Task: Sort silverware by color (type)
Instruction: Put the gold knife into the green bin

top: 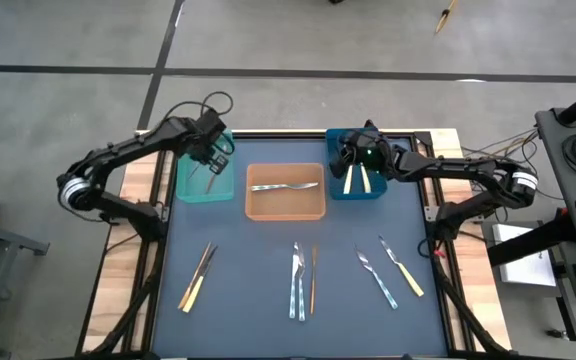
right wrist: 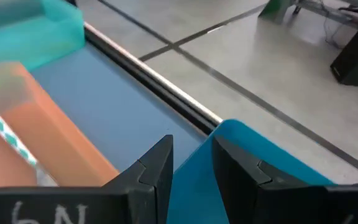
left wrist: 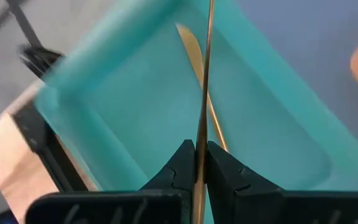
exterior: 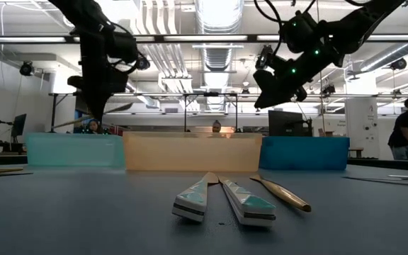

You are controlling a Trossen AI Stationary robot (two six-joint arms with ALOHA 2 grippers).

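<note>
My left gripper (left wrist: 200, 146) hangs over the teal bin (top: 190, 185) and is shut on a slim gold piece (left wrist: 205, 74). A second gold piece (left wrist: 194, 53) lies flat on that bin's floor. My right gripper (right wrist: 191, 149) is open over the blue bin (right wrist: 247, 143), touching nothing. Two cream-handled pieces (top: 358, 178) lie in the blue bin. A silver knife (top: 286, 186) lies in the orange bin (top: 285, 207). More silverware lies flat on the dark mat: a gold and cream pair (top: 198, 275), silver pieces (top: 298, 280), a bronze one (top: 314, 278), and a further pair (top: 388, 270). My left gripper pinches the gold piece between its two fingers (left wrist: 182, 165), at a thin stretch (left wrist: 199, 134) seen edge-on. The rest runs out past the fingertips over the teal bin. The piece is lifted clear above the bin floor and shows close to level in the low view (exterior: 101, 115).
The three bins stand in a row at the mat's far edge, teal, orange, blue. Wooden table strips (top: 138, 190) and arm bases flank the mat. A person (exterior: 404, 131) stands far back in the room. Open mat lies between the bins and the near row of silverware.
</note>
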